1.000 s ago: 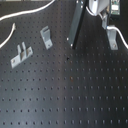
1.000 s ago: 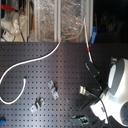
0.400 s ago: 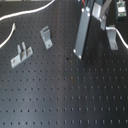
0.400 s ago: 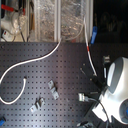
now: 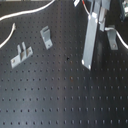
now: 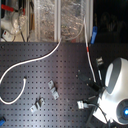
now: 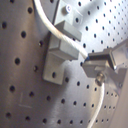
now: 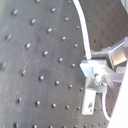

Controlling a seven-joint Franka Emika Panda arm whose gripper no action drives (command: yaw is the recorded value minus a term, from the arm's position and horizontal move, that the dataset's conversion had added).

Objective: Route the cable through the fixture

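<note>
Gripper [image 7: 90,64]: your fingers are pinched narrow on the cable [image 7: 60,37] (clearest in the first wrist view).
Cable: white, running out from both sides of the pinch.
Fixture [image 7: 59,50]: just beside your fingertips, the cable lying across its top.

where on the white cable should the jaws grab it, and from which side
Grip the cable on the straight stretch just below its red tape band, coming from above with jaws across the cord. In the second exterior view that part looks straight and clear of the bracket, near the gripper.
</note>
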